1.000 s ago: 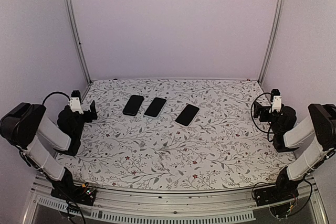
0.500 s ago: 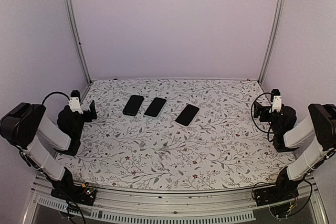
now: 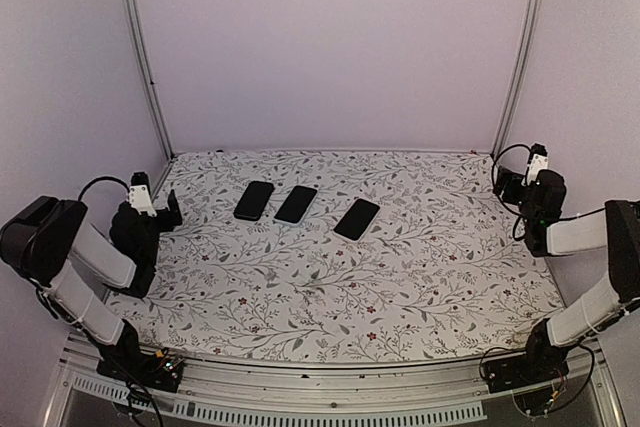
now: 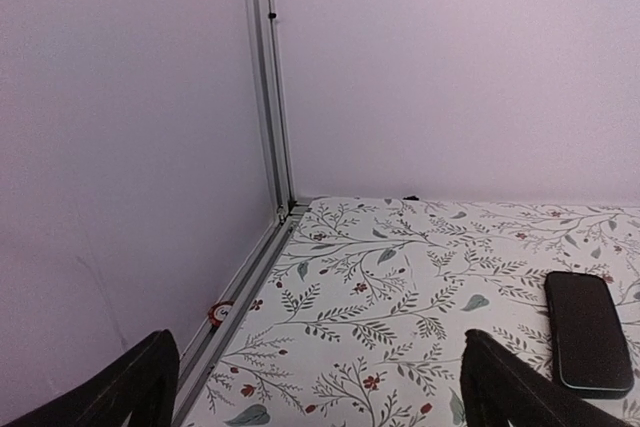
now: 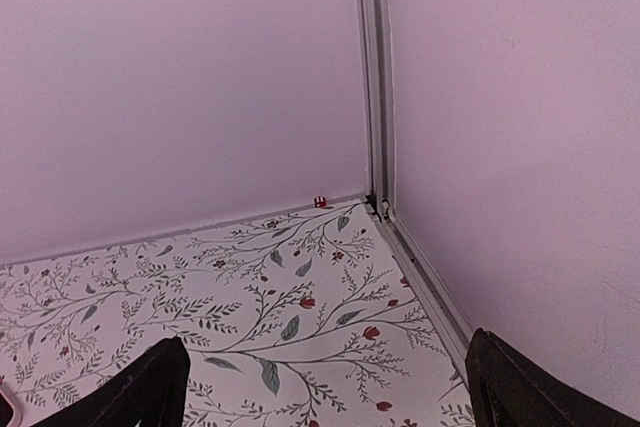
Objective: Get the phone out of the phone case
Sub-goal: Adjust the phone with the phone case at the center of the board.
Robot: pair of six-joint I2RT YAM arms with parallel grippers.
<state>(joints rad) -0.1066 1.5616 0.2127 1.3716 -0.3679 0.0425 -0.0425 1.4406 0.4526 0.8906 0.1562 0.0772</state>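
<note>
At the left edge of the bench (image 3: pixel 300 287), my left end effector (image 3: pixel 166 209) is held well above the floral cover, facing the back-left corner. It is open. In the left wrist view its two dark fingers (image 4: pixel 125 392) sit wide apart at the bottom corners, with nothing between them. The left frame post (image 3: pixel 140 57) stands in the corner behind it.

Next come three dark flat slabs in a row on the back half of the bench, all lying flat with their far ends leaning right. The left phone (image 3: pixel 254 200) is near my left end effector but apart from it, and it also shows at the right edge of the left wrist view. The middle phone (image 3: pixel 296 204) is just beside it, not touching. The right phone (image 3: pixel 357 219) is a bit further off and slightly nearer the front. I cannot tell which one wears the case, as they are too small and all look alike. Neither arm touches any of them.

At the far right, my right end effector (image 3: pixel 510 185) is held up off the bench by the right frame post (image 3: pixel 520 47), well apart from the phones and facing the back-right corner. It is open too, its fingers (image 5: pixel 140 392) spread wide and gripping nothing.
</note>
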